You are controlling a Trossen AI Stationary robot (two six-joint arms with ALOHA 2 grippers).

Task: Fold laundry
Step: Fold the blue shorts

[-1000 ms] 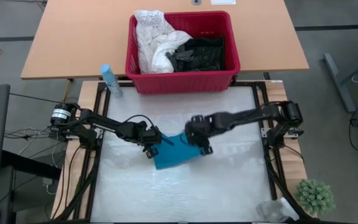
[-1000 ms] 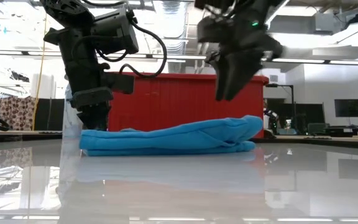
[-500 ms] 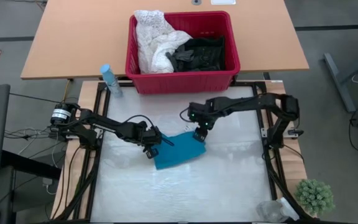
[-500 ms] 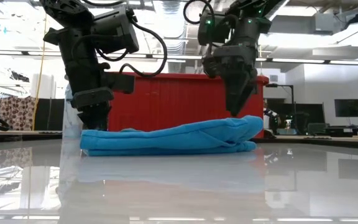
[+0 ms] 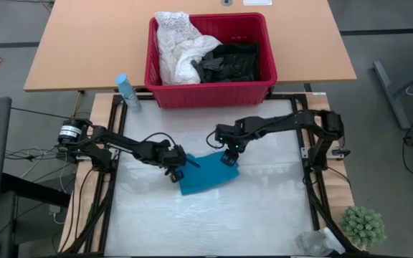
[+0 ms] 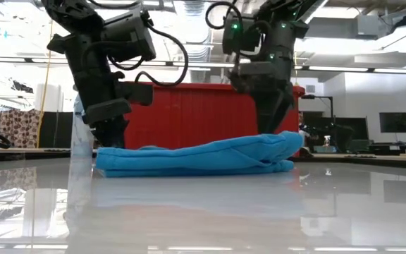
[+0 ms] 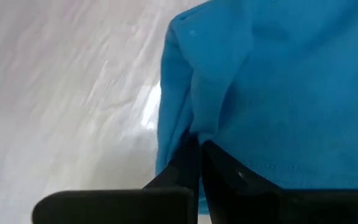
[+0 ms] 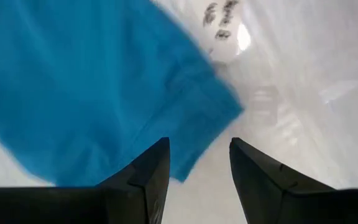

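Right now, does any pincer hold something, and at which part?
The left pincer is shut on the teal garment, pinching its edge at the left end. The right pincer is open above the other end, holding nothing.

The white table top (image 5: 257, 215) lies bare near and to either side of the folded teal garment (image 5: 205, 174), whose left end is blocked by the left gripper (image 5: 176, 172) and right end by the right gripper (image 5: 229, 156), while the red basket (image 5: 210, 92) walls off the far edge.
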